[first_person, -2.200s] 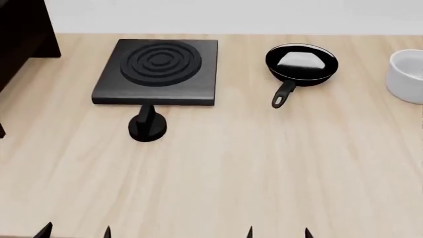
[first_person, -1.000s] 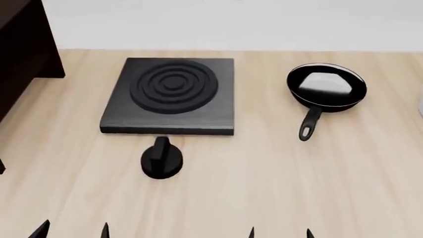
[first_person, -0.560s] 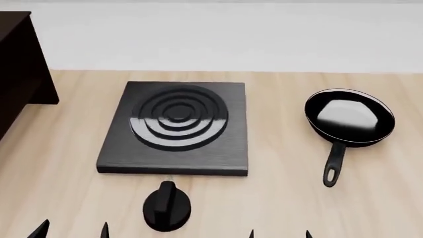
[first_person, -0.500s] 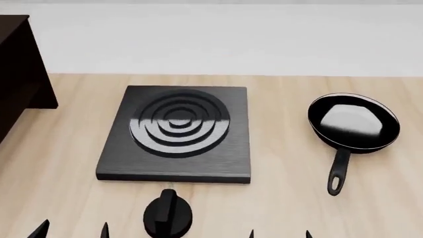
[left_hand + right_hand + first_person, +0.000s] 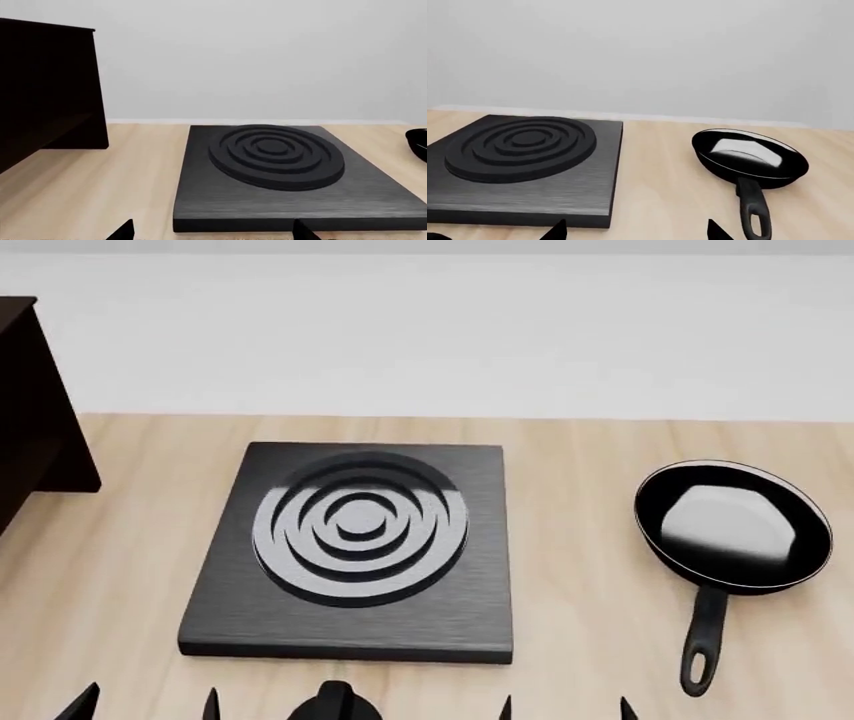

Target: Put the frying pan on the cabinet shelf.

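Observation:
The frying pan point(image 5: 731, 524) is a small glossy black pan with a pale sheen inside. It lies on the wooden table at the right, handle point(image 5: 702, 640) pointing toward me; it also shows in the right wrist view point(image 5: 750, 160). The cabinet shelf point(image 5: 34, 440) of near-black boards stands at the far left, also in the left wrist view point(image 5: 43, 92). My left gripper point(image 5: 144, 706) and right gripper point(image 5: 563, 708) show only as fingertip points at the near edge, jaws spread and empty. The right gripper point(image 5: 635, 231) is short of the pan's handle.
A square black hob plate point(image 5: 350, 550) with grey concentric rings lies mid-table, in front of both grippers. A small round black knob point(image 5: 331, 704) peeks in at the near edge. A white wall runs behind the table point(image 5: 574, 440).
The view has shifted: hob plate, knob and pan have slid down toward the near edge, more wall shows, and the knob is almost out of frame. The fingertips stay in place.

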You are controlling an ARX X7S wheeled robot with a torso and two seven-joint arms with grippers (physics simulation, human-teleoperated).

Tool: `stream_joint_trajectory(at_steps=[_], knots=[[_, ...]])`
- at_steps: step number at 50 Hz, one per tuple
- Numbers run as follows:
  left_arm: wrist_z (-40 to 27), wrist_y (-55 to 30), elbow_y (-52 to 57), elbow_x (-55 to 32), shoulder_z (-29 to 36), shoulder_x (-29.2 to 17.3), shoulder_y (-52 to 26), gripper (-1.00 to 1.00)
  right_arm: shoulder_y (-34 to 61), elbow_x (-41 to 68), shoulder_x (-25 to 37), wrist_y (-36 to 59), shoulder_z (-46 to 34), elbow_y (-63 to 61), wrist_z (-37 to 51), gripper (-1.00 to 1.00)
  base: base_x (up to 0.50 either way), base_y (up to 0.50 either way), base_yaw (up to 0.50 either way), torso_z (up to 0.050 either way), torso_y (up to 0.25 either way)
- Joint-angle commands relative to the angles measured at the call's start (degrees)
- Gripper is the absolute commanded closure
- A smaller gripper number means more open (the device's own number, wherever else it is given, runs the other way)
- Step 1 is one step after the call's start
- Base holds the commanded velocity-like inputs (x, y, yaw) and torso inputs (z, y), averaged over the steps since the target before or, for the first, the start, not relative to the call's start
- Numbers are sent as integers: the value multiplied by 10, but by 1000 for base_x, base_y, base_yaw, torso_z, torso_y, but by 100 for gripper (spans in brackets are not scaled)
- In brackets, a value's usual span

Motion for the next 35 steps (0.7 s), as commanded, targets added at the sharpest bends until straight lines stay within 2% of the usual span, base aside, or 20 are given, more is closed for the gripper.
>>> stream_joint_trajectory(at_steps=[1,11,12,13,26,30,35], knots=[[-5,-6,6,-4,4,-3,0,-100,3,6,3,-8,-2,9,0,-100,500,0,0,0,0],[-12,-9,8,-4,4,-5,1,-100,2,9,4,-9,-4,7,2,-100,500,0,0,0,0],[102,53,-77,90,-111,92,-73,-100,-10,-81,-88,2,103,0,-105,-100,0,0,0,0,0],[103,-23,-1,92,-112,91,5,-100,-12,-82,-86,10,99,-8,-103,-100,0,0,0,0,0],[84,-27,-3,60,-86,70,3,-100,-3,-54,-71,34,93,-32,-80,-100,0,0,-3,0,0],[80,-49,20,52,-80,66,3,-100,10,-64,-62,96,93,-79,-66,-100,0,1,-4,0,0],[72,-150,115,42,-70,56,0,-100,28,-55,-51,219,93,-192,-66,-100,0,2,-4,0,0]])
